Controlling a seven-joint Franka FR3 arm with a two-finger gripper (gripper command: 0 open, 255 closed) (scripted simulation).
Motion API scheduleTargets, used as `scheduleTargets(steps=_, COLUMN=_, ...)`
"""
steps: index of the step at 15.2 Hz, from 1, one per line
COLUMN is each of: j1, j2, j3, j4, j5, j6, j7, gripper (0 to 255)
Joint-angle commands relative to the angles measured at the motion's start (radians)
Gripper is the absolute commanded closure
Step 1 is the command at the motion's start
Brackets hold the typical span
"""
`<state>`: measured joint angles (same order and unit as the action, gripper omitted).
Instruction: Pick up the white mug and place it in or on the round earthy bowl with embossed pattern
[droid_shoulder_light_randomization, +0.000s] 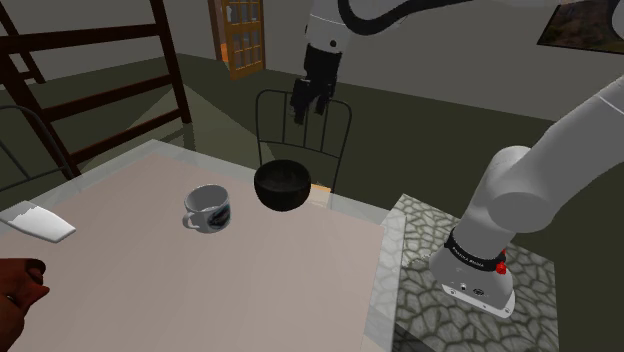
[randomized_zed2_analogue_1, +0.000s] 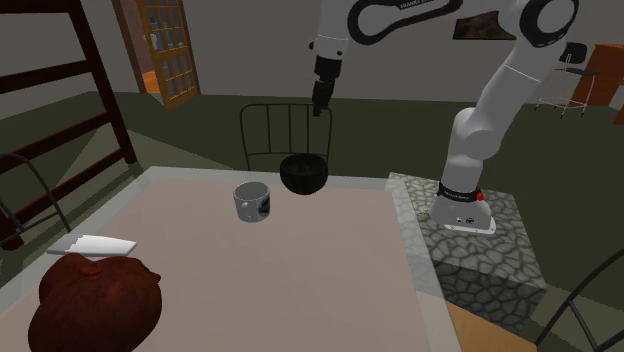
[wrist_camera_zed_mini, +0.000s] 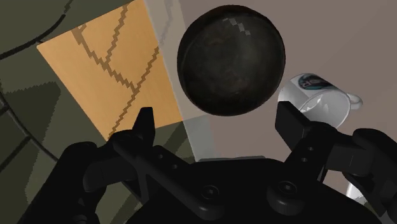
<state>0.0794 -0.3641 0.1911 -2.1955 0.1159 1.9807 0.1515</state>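
A white mug (droid_shoulder_light_randomization: 207, 209) with a dark printed band stands upright on the table (droid_shoulder_light_randomization: 150, 290), handle toward the shoulder view's left; it also appears in the second exterior view (randomized_zed2_analogue_1: 252, 201) and the wrist view (wrist_camera_zed_mini: 316, 97). Just beside it, near the table's far edge, sits a round dark bowl (droid_shoulder_light_randomization: 281, 185) (randomized_zed2_analogue_1: 303, 173) (wrist_camera_zed_mini: 230, 58). My gripper (droid_shoulder_light_randomization: 309, 106) (randomized_zed2_analogue_1: 320, 101) hangs high above the bowl, open and holding nothing. In the wrist view the gripper (wrist_camera_zed_mini: 216, 124) has its fingers spread, with the bowl below between them and the mug past one fingertip.
A dark metal chair (droid_shoulder_light_randomization: 305, 125) stands behind the table by the bowl. A white flat object (droid_shoulder_light_randomization: 38, 222) and a reddish-brown lump (randomized_zed2_analogue_1: 95, 300) lie at the table's near side. The arm's stone-patterned stand (droid_shoulder_light_randomization: 470, 290) adjoins the table. A wooden staircase (droid_shoulder_light_randomization: 90, 70) rises at the shoulder view's left.
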Motion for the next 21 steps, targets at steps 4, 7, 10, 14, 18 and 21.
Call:
scheduleTargets(steps=4, j1=0.014, j2=0.166, j3=0.062, j4=0.071, j5=-0.026, j6=0.071, j7=0.080, gripper=0)
scheduleTargets(steps=7, j1=0.026, j2=0.273, j3=0.093, j4=0.132, j5=-0.055, j6=0.101, j7=0.134, gripper=0)
scheduleTargets(steps=10, j1=0.043, j2=0.385, j3=0.118, j4=0.203, j5=-0.093, j6=0.122, j7=0.189, gripper=0)
scheduleTargets(steps=14, j1=0.077, j2=0.539, j3=0.137, j4=0.316, j5=-0.150, j6=0.135, j7=0.261, gripper=0)
scheduleTargets(steps=18, j1=0.125, j2=0.698, j3=0.140, j4=0.452, j5=-0.205, j6=0.129, j7=0.323, gripper=0)
scheduleTargets(steps=21, j1=0.160, j2=0.802, j3=0.136, j4=0.552, j5=-0.235, j6=0.115, j7=0.355, gripper=0)
